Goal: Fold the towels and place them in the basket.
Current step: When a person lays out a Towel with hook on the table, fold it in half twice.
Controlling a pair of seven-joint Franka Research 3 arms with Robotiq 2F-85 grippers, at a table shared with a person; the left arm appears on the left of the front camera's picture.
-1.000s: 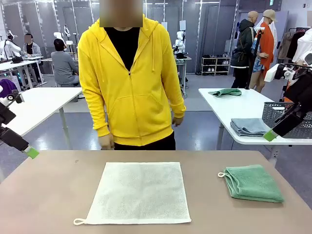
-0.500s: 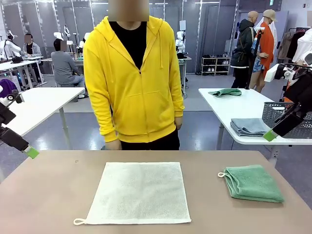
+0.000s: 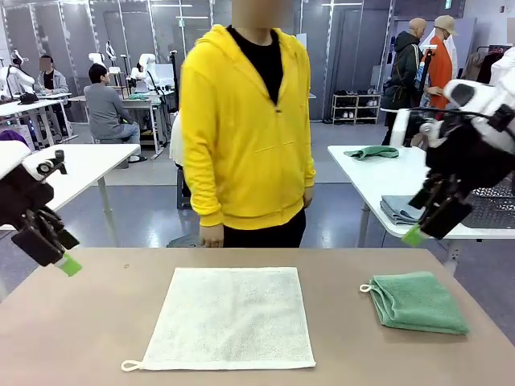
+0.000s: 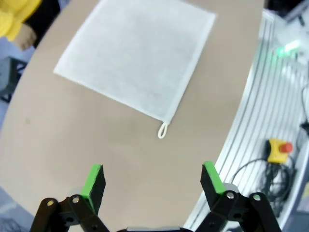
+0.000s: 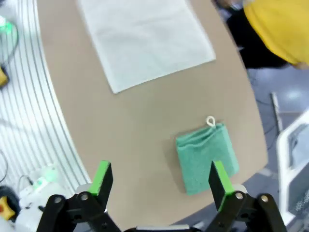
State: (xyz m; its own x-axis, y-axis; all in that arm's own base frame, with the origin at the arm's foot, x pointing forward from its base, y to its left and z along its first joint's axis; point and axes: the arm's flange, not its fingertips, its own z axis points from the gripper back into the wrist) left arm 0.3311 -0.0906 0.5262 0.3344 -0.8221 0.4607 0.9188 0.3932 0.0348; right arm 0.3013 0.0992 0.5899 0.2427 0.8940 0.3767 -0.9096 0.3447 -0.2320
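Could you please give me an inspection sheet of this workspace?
Surface: brown table, no spills seen.
Job's things: cream-white towel spread flat, centre; green towel folded, robot's right.
Clutter: nothing seen.
Tools: left tool and right tool open, above the table, empty.
Cables: black cables on the ribbed metal surface beside the table, near a yellow stop-button box.
Surroundings: person in yellow hoodie at the far edge; grey mesh basket on the neighbouring table.

— What stands at the far side of the brown table (image 3: 80, 338)?
— A person in a yellow hoodie (image 3: 245, 137) over a black top, close to its far edge.
— And behind?
— A white table (image 3: 378, 181) at right, bearing a crumpled green cloth (image 3: 372, 152) and a folded grey cloth (image 3: 402, 211) (well apart). A seated person in grey (image 3: 103, 100) far left.
— Past the table's edge?
— A yellow box with a red button (image 4: 278, 149), beside cables.
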